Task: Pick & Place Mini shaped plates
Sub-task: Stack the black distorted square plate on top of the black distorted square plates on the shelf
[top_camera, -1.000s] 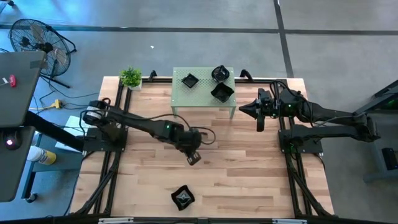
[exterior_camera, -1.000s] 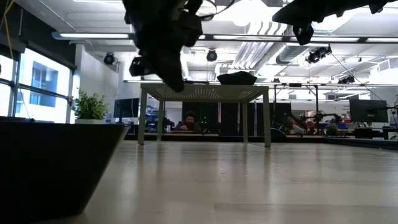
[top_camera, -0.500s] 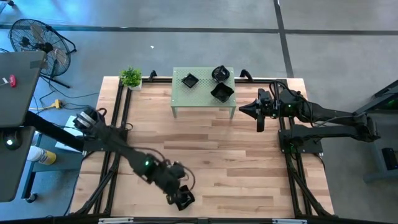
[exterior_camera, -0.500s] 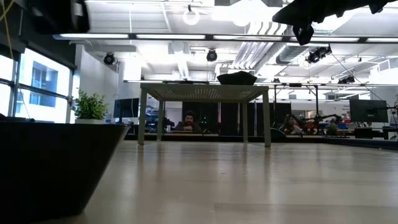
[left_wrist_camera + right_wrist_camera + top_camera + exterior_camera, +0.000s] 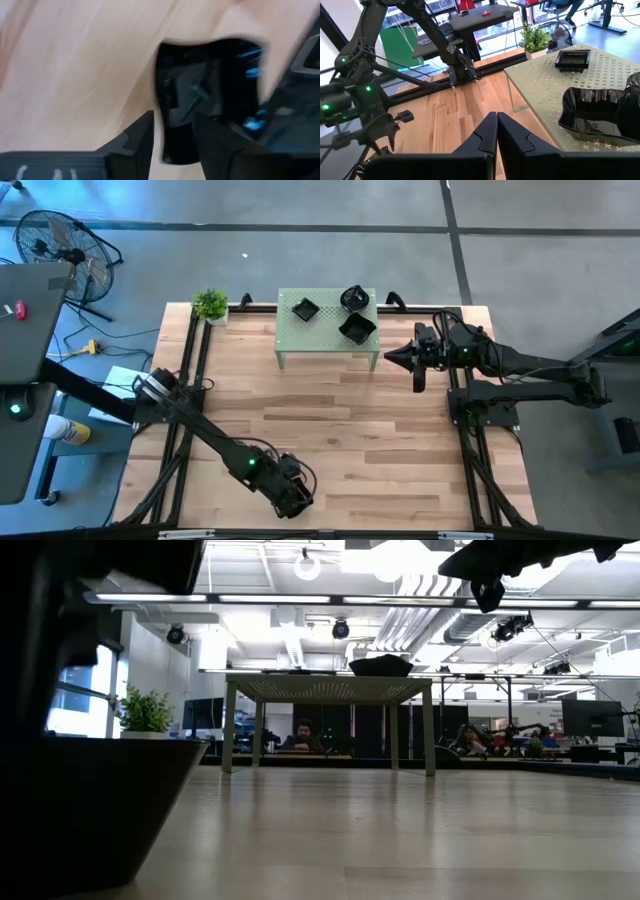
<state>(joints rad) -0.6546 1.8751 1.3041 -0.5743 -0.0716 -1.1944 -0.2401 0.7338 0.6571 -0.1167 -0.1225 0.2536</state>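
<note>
A glossy black mini plate (image 5: 200, 95) lies on the wooden table at its near edge. It fills the low view's left as a dark mass (image 5: 90, 810). My left gripper (image 5: 292, 498) hangs over it, pointing steeply down, open (image 5: 174, 120), with the plate's rim between the two fingers. Three more black mini plates (image 5: 305, 308) (image 5: 353, 298) (image 5: 357, 328) rest on a small green perforated table (image 5: 330, 340) at the far side. My right gripper (image 5: 390, 357) waits shut in the air at the right, well above the height of that small table. My left gripper comes at the plate from above. One finger (image 5: 215, 145) is over the plate's inside and the other (image 5: 140, 142) outside its rim (image 5: 172, 145). The picture is blurred, and I cannot tell whether either finger touches the plate.
A potted plant (image 5: 210, 304) stands at the far left corner of the table. The wide middle of the wooden top (image 5: 380, 440) lies between the near plate and the green table. Black frame rails (image 5: 180, 430) run along both sides.
My left gripper has swung from the middle of the table toward the near edge and sunk down over the plate lying there. The plate has stayed where it was.
</note>
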